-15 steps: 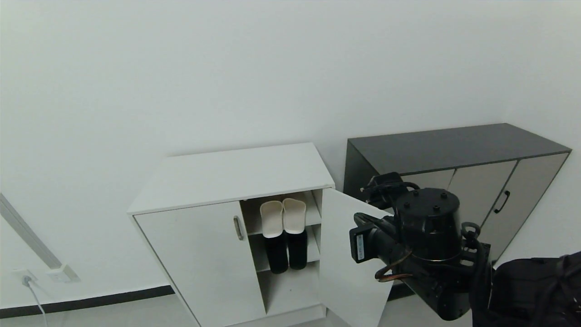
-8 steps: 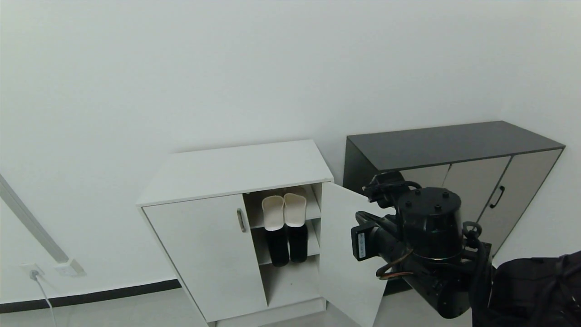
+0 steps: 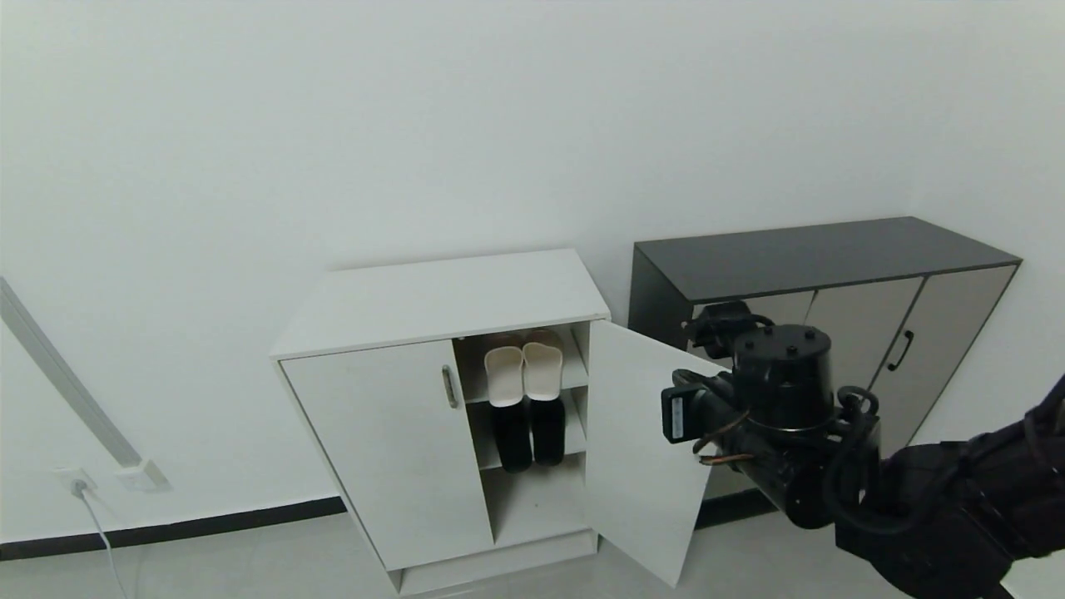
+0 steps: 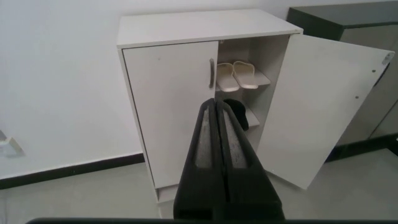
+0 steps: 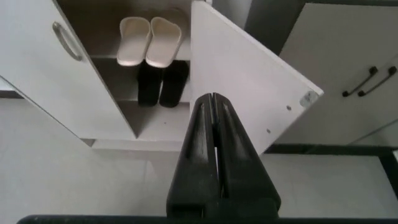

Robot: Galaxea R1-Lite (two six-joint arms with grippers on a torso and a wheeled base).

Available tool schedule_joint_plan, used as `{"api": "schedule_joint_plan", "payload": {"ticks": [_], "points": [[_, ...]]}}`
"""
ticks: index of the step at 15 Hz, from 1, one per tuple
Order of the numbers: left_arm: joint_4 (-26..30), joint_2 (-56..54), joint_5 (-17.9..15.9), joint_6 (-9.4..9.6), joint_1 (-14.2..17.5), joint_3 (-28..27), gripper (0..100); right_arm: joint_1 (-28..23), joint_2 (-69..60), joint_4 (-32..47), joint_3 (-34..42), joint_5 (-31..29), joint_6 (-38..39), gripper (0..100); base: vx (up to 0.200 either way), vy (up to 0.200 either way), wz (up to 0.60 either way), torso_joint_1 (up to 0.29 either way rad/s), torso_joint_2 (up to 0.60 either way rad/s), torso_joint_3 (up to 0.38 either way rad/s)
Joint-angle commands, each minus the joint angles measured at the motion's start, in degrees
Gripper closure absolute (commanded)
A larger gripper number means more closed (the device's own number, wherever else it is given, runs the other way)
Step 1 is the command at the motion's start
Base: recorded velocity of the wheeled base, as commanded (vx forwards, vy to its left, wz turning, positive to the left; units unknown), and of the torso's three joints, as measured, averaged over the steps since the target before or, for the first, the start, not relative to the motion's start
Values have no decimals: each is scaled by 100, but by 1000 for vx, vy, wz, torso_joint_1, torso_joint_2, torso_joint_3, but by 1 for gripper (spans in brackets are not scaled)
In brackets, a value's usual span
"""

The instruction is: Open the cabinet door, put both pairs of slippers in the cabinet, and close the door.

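- Head view: the white cabinet [image 3: 441, 295] has its right door [image 3: 641, 449] swung wide, and both pairs are inside. The white slippers [image 3: 522, 374] lie on the upper shelf and the black slippers [image 3: 531, 434] on the shelf below. Only the closing seems left. The heels of both pairs look to reach the shelf fronts, so a door pushed home hard could catch on them or knock a pair off. The right arm [image 3: 782, 399] is near the door's free edge, in front of the dark cabinet [image 3: 824, 258]. A careless sweep there could push the door further open toward that cabinet instead of shutting it
- Left wrist view: the left gripper [image 4: 216, 104] has its fingers pressed together with nothing held, and it points at the gap between the closed left door [image 4: 171, 106] and the shelves. If this arm goes forward while the door swings in, the door could pinch it
- Right wrist view: the right gripper [image 5: 212, 98] is also pinched closed and empty, aimed below the slippers and beside the open door. Narrow closed tips on a flat panel may skid off, which could leave the door ajar
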Motion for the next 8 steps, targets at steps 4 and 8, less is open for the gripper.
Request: {"api": "schedule_joint_plan", "payload": {"ticks": [4, 8], "points": [[-1, 4, -5, -4, 5, -1, 100, -881, 592, 360, -1108, 526, 1, 100, 0, 0, 0, 0, 0, 0], [-1, 4, -5, -4, -4, -1, 100, -1198, 988, 1045, -2145, 711, 45, 100, 0, 0, 0, 0, 0, 0]]}}
